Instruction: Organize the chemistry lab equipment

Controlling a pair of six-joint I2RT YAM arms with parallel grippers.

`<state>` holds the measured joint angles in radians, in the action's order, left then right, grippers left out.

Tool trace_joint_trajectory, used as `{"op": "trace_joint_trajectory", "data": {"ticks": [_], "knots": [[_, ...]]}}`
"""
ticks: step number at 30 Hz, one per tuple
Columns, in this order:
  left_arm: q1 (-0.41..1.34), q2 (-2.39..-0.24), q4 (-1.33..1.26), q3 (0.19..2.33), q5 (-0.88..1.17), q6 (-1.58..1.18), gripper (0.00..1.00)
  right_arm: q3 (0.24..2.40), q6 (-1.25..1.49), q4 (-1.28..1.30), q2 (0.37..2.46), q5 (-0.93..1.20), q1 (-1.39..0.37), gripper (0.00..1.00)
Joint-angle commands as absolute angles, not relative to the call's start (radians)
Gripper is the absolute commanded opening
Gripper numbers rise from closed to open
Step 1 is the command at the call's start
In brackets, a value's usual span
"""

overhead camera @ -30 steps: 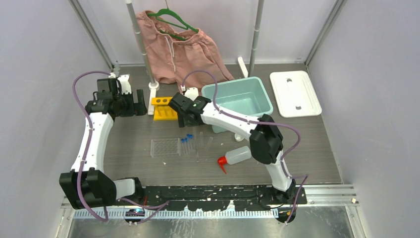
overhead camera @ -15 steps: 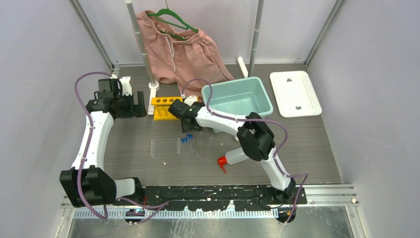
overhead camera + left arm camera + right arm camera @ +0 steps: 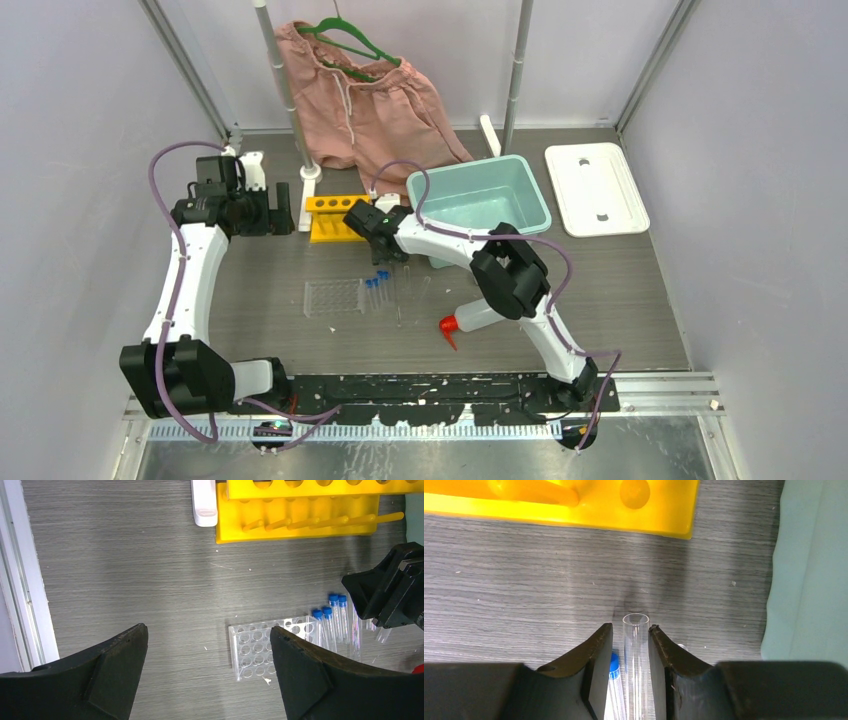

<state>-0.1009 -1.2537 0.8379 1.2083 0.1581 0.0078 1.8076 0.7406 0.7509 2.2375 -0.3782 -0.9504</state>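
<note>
Right gripper [image 3: 630, 630] has dropped just in front of the yellow rack [image 3: 574, 502] and is now closing on a clear glass tube [image 3: 635, 647], likely ready for racking; left gripper [image 3: 207, 630] hangs spread, empty.

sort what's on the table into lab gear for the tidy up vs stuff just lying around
Part of the job:
- yellow rack
- clear rack
- blue-capped vials
- glass tube, between the right gripper fingers
- squeeze bottle

Just lying about:
- pink shorts
- green hanger
- teal bin and white lid, no clear role
</note>
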Motion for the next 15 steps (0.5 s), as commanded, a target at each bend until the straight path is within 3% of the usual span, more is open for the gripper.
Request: {"op": "trace_joint_trajectory", "data": {"ticks": [1, 15], "knots": [[-0.108, -1.229, 0.836, 1.232, 0.166, 0.029, 0.92, 1.804, 0.759, 0.704, 2.224, -0.373, -0.947, 0.37], [-0.108, -1.185, 0.909, 1.266, 0.242, 0.053, 0.93, 1.775, 0.742, 0.698, 2.137, -0.39, -0.941, 0.1]]}}
